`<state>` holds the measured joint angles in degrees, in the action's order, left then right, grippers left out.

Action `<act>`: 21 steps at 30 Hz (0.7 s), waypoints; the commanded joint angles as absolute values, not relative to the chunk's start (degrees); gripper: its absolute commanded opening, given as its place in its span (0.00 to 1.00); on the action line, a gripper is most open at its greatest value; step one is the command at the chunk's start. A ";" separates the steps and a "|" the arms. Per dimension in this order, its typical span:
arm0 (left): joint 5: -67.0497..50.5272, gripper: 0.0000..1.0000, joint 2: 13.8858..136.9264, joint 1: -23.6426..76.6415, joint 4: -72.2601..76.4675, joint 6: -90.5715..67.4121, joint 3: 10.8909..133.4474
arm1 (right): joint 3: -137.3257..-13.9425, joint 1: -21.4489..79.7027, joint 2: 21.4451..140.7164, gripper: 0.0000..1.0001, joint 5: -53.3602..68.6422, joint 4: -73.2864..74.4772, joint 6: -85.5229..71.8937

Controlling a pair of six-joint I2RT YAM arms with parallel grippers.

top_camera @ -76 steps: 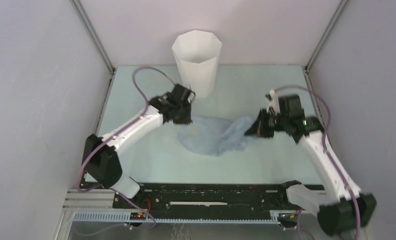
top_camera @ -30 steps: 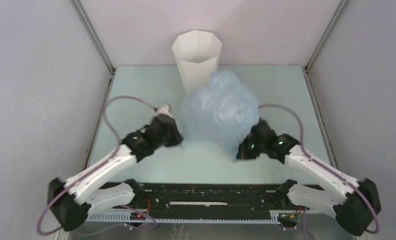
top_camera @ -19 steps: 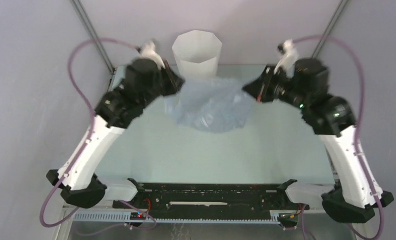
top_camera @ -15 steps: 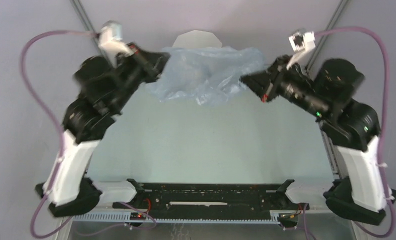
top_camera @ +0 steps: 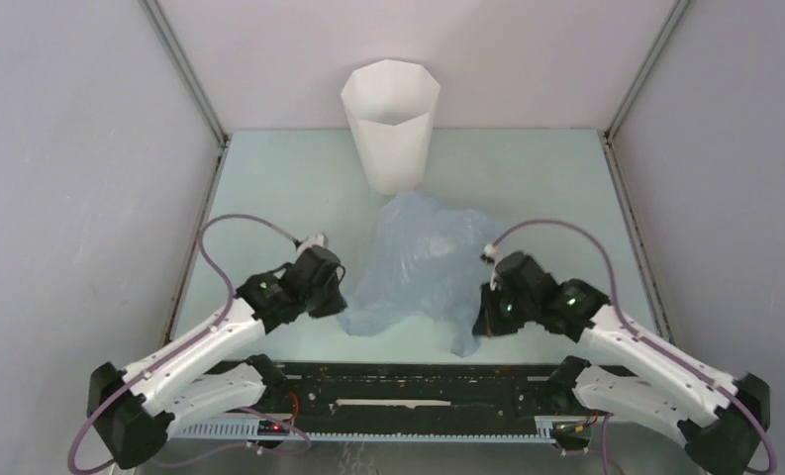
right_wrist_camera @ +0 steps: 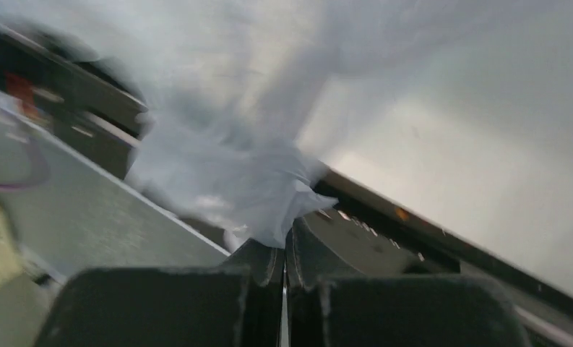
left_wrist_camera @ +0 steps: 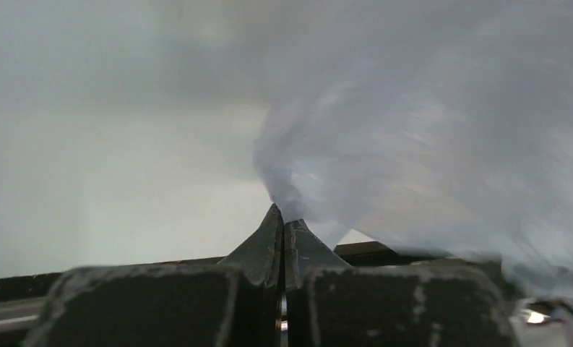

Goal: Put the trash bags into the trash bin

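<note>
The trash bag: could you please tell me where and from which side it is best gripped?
Probably its thin edge at two opposite ends, approached from the left and the right. The trash bag is limp film with no firm body, and the left end effector and right end effector each pinch a gathered edge this way.
</note>
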<state>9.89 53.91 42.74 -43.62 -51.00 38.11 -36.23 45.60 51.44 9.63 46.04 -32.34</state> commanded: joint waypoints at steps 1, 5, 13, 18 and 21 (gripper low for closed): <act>14.19 0.00 55.55 41.27 -37.52 -44.00 63.55 | -56.54 37.83 49.63 0.00 11.44 40.73 -28.38; 14.39 0.00 68.78 41.37 -45.19 -33.22 95.91 | -86.40 31.19 62.38 0.00 15.16 52.30 -20.79; 20.51 0.00 59.89 42.71 -38.05 -35.45 87.04 | -84.27 37.82 55.84 0.00 7.64 49.22 -18.18; 11.50 0.00 60.66 40.57 -46.84 -45.75 60.87 | -49.38 31.57 48.40 0.00 19.00 41.92 -28.62; 9.26 0.00 53.79 41.08 -42.76 -50.08 50.93 | -41.36 32.61 45.72 0.00 21.11 38.31 -31.93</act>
